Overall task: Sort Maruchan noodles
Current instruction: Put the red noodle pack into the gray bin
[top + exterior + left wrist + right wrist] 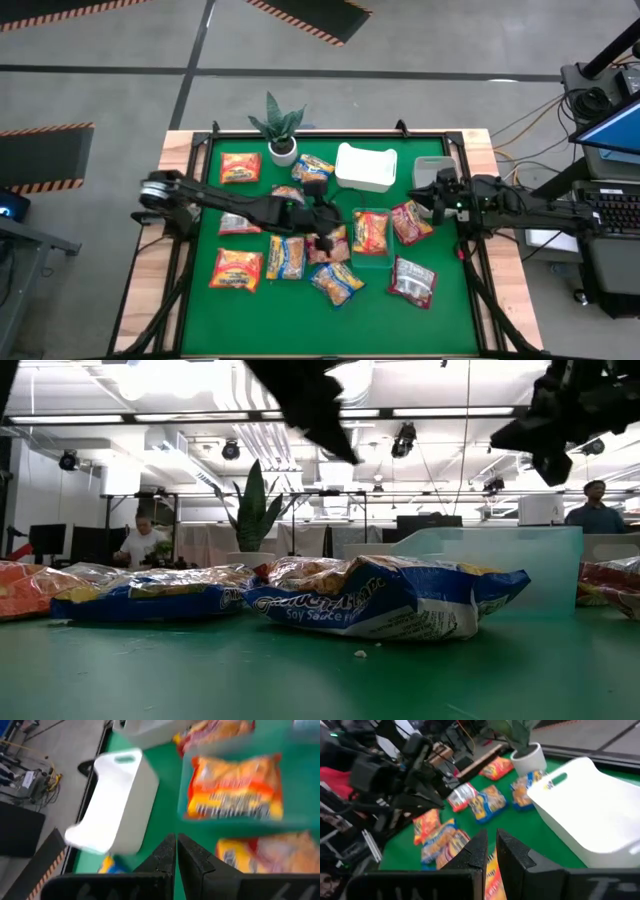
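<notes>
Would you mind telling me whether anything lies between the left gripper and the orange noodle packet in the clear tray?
Nothing visible blocks it. The left gripper hangs shut, empty, above the green mat just short of the clear tray, whose low wall is the only thing between it and the orange packet. The white tub sits off to one side.

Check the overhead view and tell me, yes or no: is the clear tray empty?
No. In the high view an orange noodle packet lies inside the clear tray, right of the left gripper.

Bare green mat (455,310) along my near edge is passable; packets (285,257) (scattered), white tub (365,167) and plant (281,128) block the middle.
</notes>
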Controlling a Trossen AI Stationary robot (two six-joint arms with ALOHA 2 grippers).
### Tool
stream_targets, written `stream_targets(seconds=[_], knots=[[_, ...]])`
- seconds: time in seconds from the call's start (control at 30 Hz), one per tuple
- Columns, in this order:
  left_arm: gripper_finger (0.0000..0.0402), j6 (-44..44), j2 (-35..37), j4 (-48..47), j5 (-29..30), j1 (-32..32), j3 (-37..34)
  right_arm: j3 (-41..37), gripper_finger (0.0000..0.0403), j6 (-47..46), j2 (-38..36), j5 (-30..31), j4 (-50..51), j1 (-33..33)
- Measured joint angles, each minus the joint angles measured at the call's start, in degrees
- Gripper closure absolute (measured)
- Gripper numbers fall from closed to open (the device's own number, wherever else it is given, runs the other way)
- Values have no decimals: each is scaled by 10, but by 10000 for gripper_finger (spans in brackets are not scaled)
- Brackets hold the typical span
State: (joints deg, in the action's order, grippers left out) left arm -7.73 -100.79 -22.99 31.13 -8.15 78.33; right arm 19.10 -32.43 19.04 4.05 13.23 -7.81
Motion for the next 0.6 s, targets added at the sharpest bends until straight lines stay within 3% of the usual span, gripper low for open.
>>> stream_targets(seconds=[0.2,0.3,0.47,0.6], knots=[[402,-25,111,106,-1,31,-153,52,374,-22,76,4,-2,-1],[402,-50,147,165,-1,45,-206,91,374,-45,121,-24,25,-1],[402,-90,187,243,-1,58,-246,168,374,-113,187,-118,135,1],[402,-143,199,251,0,60,-247,218,374,-181,235,-165,244,15]])
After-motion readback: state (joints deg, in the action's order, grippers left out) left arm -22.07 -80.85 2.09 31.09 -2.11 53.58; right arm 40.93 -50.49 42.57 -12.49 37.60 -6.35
